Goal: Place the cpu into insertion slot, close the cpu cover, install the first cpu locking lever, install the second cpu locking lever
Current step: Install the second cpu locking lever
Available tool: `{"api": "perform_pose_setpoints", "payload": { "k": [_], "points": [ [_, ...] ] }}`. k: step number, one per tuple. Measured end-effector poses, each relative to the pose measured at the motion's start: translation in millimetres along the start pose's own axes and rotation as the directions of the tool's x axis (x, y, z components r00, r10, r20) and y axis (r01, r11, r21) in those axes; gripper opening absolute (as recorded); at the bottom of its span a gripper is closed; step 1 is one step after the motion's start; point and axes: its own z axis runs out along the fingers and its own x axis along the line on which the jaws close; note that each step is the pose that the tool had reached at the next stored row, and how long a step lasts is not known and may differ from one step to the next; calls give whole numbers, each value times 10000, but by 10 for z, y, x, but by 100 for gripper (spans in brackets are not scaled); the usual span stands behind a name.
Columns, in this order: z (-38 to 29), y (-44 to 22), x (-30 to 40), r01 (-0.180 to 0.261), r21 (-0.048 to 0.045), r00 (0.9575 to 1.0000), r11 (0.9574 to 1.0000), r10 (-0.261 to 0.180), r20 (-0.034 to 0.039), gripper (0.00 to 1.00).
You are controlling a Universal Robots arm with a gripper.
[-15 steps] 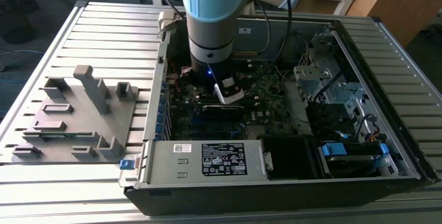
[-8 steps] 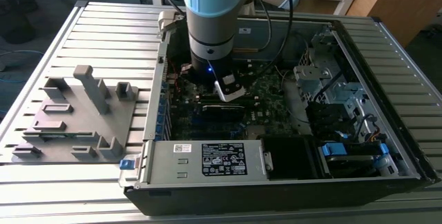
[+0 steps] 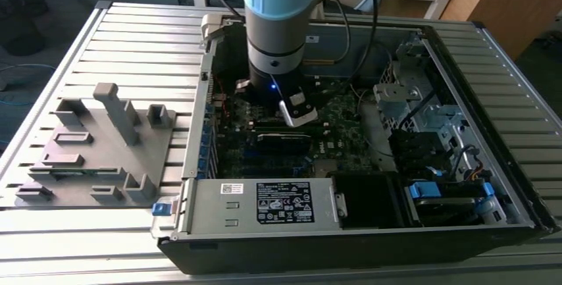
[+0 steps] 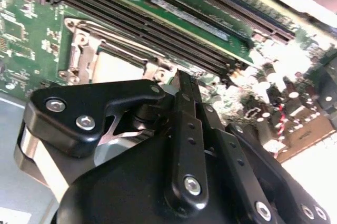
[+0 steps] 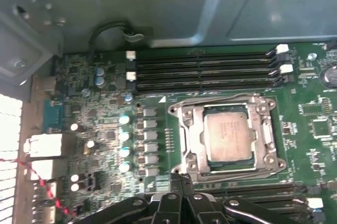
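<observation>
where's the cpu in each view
Exterior view: not visible, hidden under the arm.
First wrist view: flat square silver-grey cpu seated inside the silver metal frame.
Second wrist view: pale cpu top just above the black gripper.
Shared landmark: long black memory slots.

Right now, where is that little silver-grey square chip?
In the first wrist view, the silver-grey square chip sits inside the metal-framed socket, beside the long black memory slots.

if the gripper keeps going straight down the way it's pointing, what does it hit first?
Probably the edge of the cpu cover. In the first wrist view the gripper, jaws together, points at the cover's near rim, with the cpu seated beyond. Depth is unclear, so it could be the green motherboard beside it.
</observation>
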Motion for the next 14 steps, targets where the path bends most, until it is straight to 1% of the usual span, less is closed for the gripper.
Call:
{"api": "perform_pose_setpoints", "payload": {
  "k": [4,7,9,11,14],
  "points": [
    [10,33,-92,0,-1,10000,10000,0,0,11],
    [20,66,-137,1,-1,10000,10000,-1,0,11],
    [31,113,-138,-1,13,10000,10000,1,1,11],
    [48,181,-133,1,41,10000,10000,-1,4,11],
    [71,272,-132,4,141,10000,9999,-4,11,11]
  ]
}}
